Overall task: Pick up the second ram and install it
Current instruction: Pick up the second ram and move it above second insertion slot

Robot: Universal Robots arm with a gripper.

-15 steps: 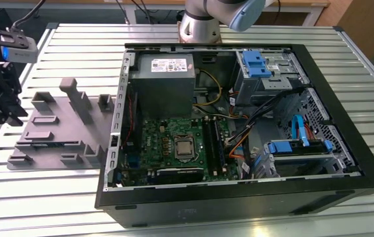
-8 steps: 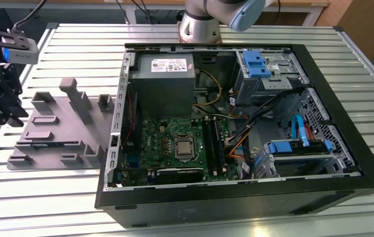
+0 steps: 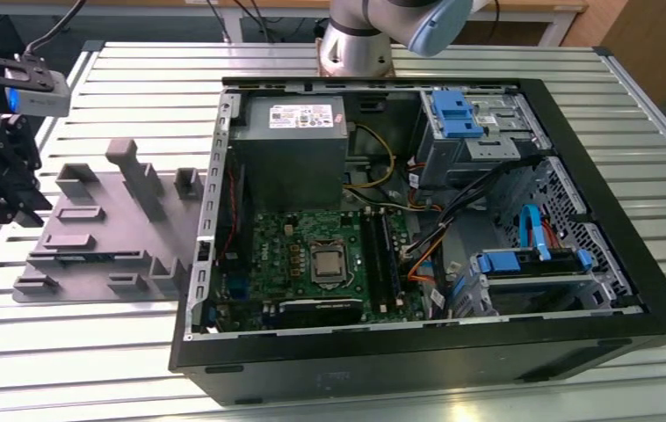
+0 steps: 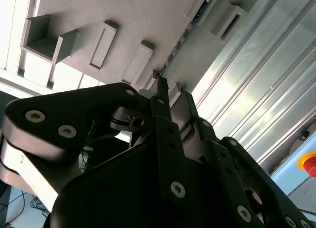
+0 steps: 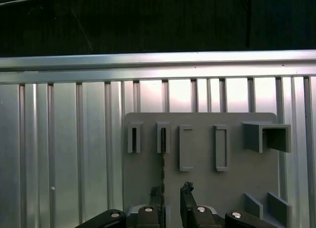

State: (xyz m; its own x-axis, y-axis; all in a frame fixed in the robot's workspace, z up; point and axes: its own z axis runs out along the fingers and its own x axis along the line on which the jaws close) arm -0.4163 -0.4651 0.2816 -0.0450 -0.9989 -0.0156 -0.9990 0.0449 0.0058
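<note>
Over the grey plastic tray with upright blocks (image 5: 237, 181), my gripper (image 5: 171, 193) hangs with its jaws apart, straddling the second ram (image 5: 162, 161), a thin dark circuit-board stick standing on edge in its slot. I judge it not yet gripped. It sits nearer one fingertip (image 5: 156, 194), so I should centre it and close squarely across its flat faces. Its long axis lies flat along the tray, running from the small slotted grey block (image 5: 168, 139) toward my palm.
</note>
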